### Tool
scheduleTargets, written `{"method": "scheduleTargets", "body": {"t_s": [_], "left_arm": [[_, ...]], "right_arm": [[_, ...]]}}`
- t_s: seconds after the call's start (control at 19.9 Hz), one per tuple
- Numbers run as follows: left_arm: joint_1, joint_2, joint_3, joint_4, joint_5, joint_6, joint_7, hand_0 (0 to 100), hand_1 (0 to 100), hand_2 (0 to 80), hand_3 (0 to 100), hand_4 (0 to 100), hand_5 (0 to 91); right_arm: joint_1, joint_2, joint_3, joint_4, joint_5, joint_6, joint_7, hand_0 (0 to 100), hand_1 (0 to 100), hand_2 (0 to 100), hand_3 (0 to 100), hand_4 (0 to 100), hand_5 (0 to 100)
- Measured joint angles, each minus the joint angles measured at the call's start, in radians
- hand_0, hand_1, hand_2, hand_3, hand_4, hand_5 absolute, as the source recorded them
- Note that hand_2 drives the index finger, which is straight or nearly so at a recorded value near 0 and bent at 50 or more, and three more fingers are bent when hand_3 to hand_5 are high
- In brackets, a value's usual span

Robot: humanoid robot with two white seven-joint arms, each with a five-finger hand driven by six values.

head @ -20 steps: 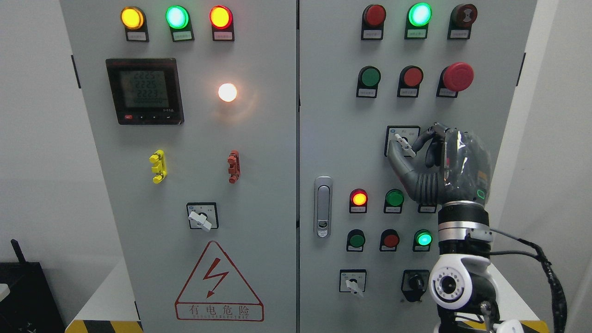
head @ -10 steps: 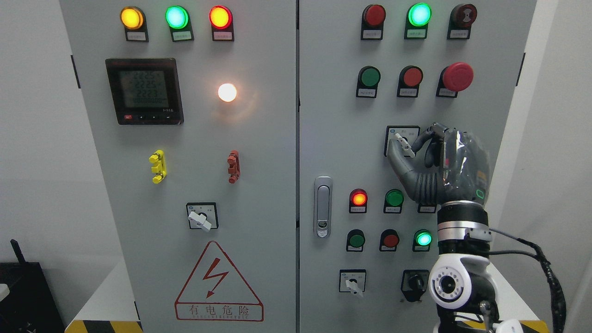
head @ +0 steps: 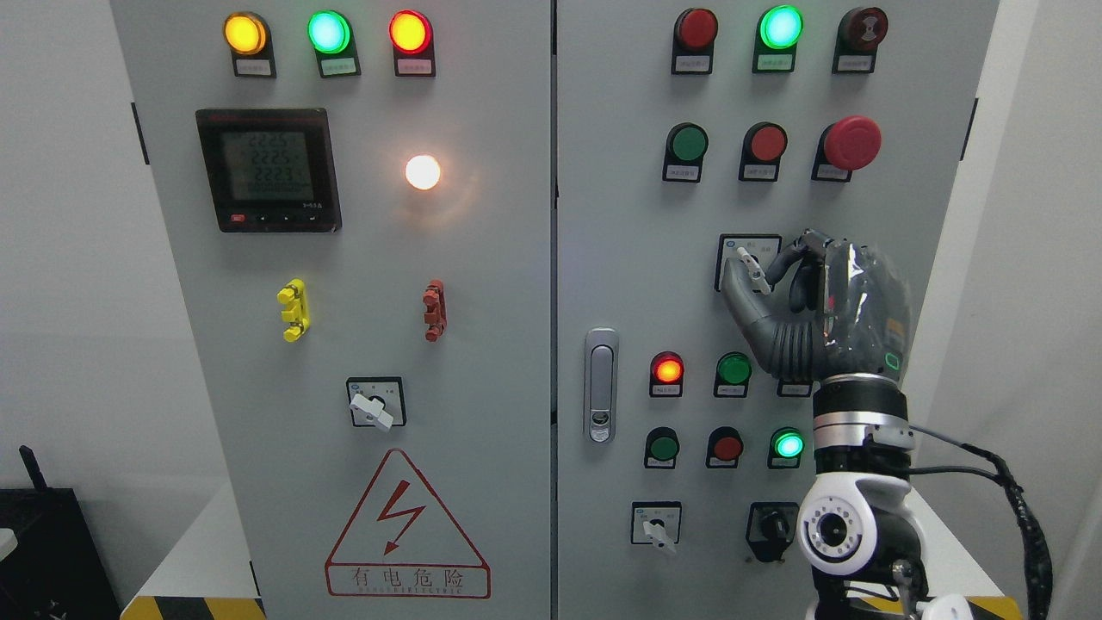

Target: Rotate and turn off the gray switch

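The gray rotary switch [head: 752, 268] sits on a square plate on the right cabinet door, its white lever tilted with the tip to the lower right. My right hand [head: 758, 274] comes up from the lower right and is shut on the lever, thumb below and left, fingers curled over from the right. The hand covers the right part of the switch plate. My left arm does not show.
Around the switch are a red mushroom stop button [head: 851, 142], green and red push buttons [head: 689, 143], lit lamps [head: 667, 370], a door handle [head: 601, 384], two lower selector switches [head: 658, 527], and a left-door switch [head: 373, 408] and meter [head: 269, 169].
The right hand and the lever have barely moved; the hand has shifted very slightly, still gripping the lever at about the same tilt.
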Motion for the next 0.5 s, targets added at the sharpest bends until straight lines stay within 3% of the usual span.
{"method": "scheduleTargets", "body": {"t_s": [0.5], "left_arm": [[0.0, 0.0, 0.0, 0.0, 0.0, 0.0, 0.0, 12, 39, 0.0, 0, 0, 0.0]], "right_arm": [[0.0, 0.0, 0.001, 0.002, -0.001, -0.001, 0.007, 48, 43, 72, 100, 100, 100]]}}
